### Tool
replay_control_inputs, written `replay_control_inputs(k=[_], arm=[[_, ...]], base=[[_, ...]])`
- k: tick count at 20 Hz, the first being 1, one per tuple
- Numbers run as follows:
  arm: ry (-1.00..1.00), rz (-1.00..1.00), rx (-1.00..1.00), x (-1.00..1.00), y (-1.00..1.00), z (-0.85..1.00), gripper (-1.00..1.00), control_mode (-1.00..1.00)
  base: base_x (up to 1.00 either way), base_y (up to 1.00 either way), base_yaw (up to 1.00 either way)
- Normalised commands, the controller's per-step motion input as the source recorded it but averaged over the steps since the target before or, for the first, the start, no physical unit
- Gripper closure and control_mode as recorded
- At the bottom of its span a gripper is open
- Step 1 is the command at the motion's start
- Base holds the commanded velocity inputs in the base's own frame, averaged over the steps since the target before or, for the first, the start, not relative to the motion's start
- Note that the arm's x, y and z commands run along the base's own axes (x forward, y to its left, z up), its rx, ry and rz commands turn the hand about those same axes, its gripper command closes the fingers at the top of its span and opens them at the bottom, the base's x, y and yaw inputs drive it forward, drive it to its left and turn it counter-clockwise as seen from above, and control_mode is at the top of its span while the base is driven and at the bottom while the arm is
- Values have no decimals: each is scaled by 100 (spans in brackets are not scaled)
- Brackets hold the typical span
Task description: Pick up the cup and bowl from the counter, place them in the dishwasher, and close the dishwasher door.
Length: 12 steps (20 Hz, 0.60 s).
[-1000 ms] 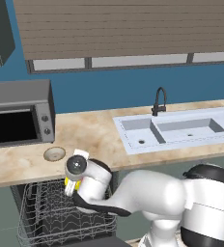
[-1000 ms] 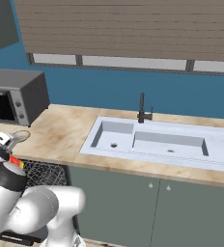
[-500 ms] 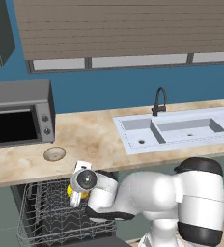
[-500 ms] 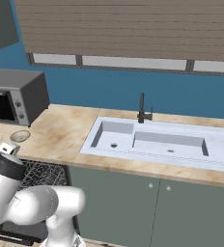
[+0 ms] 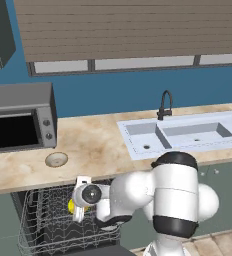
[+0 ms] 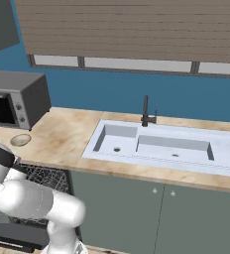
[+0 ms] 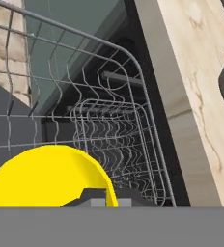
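Observation:
My gripper (image 5: pixel 78 207) is shut on the yellow cup (image 5: pixel 71 205) and holds it low over the grey wire rack (image 5: pixel 43 225) of the open dishwasher. In the hand view the cup (image 7: pixel 46 178) rises at the bottom, against my fingertips (image 7: pixel 92 197), with the rack (image 7: pixel 109 125) spread behind it. The bowl (image 5: pixel 56 159) sits on the beige counter (image 5: pixel 98 140) just in front of the microwave, above the rack's left half. It also sits near the counter's left edge in the right base view, bowl (image 6: pixel 21 140). The dishwasher door (image 5: pixel 95 250) lies folded down under the rack.
A grey microwave (image 5: pixel 18 117) stands at the counter's left end. A white double sink (image 5: pixel 188 135) with a dark faucet (image 5: pixel 164 105) lies to the right. Grey-green cabinet doors (image 6: pixel 137 213) run below the sink. The counter's front edge (image 7: pixel 181 125) overhangs the rack.
The arm has come down from counter height with the cup, which now hangs just over the rack. The bowl has not moved.

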Motion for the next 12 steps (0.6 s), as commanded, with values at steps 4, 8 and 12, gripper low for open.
replay_control_inputs(k=[4,8,12], arm=[[-6,7,-5,-15,29,-47,100,-100],[-6,6,-3,-14,22,-52,100,-100],[-4,5,0,-5,16,-48,100,-100]], base=[[0,0,0],[0,0,0],[0,0,0]])
